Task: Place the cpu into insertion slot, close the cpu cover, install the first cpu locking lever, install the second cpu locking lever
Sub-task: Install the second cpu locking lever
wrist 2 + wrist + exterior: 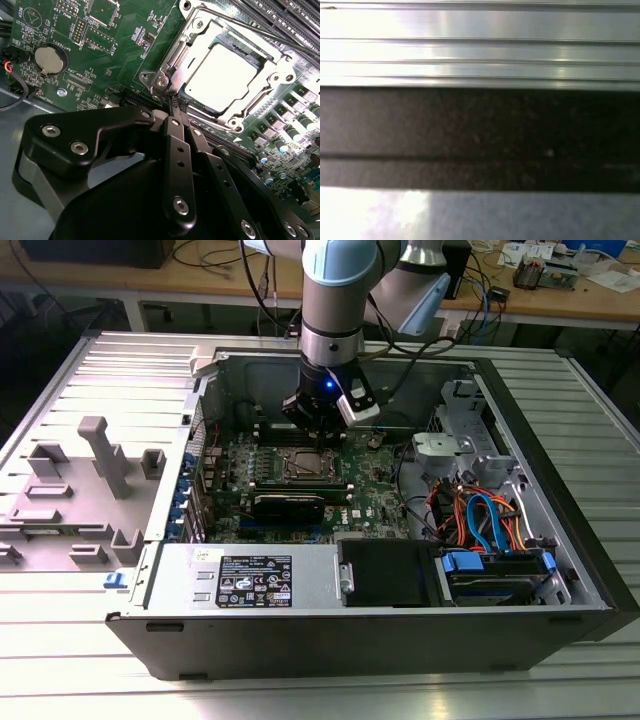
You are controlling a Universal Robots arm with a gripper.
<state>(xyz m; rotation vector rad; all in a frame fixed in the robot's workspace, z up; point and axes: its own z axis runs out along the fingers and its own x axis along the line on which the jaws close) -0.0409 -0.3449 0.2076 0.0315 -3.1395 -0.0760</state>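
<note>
Open computer case (pixel 540 570) lies flat on the ribbed metal counter (pixel 60 660), green motherboard (pixel 375 495) inside. Arm reaches straight down into the case. Gripper (pixel 172 100) sits at the corner of the insertion slot (pixel 170 62), fingers (pixel 176 130) clenched together, tips just touching the slot's metal rim, nothing visibly gripped. Cpu cover (pixel 197 37) lies down over the slot, and the cpu (pixel 225 72) sits seated in it, silver top showing through the cut-out.
</note>
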